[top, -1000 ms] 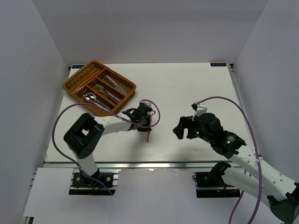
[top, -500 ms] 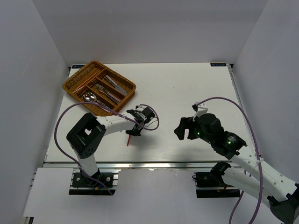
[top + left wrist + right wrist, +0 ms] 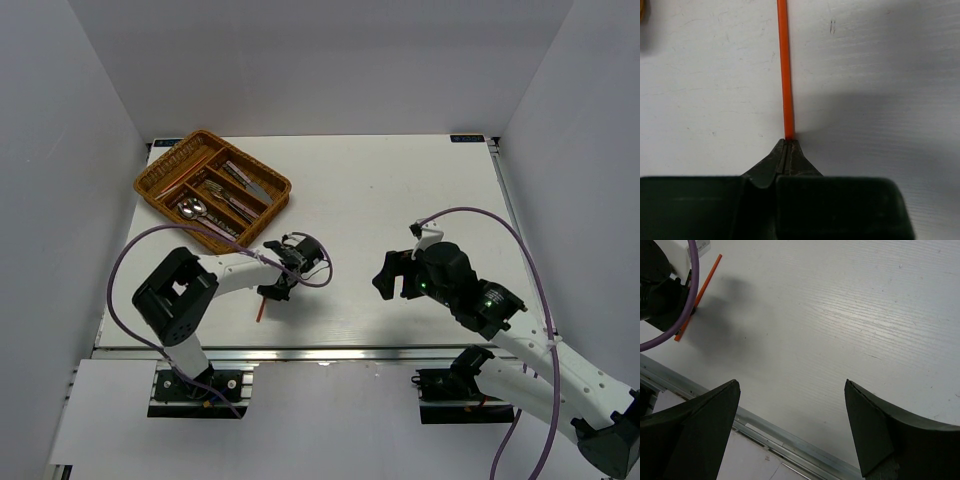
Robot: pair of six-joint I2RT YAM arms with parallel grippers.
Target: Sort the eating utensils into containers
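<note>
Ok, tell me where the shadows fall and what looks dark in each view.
Left wrist: a soft grey shadow lies right of the chopstick; the left hand is nearly black. Right wrist: the right hand is a dark silhouette. Top external: even light, no glare.

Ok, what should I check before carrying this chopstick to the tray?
1. Left fingers shut on chopstick: ok.
2. Chopstick lifted off table: cannot tell.
3. Bare table between chopstick and tray: ok.
4. Purple cable clear of tray: cannot tell; it passes by the near corner.
5. Right fingers open, well away from the left arm: ok.
</note>
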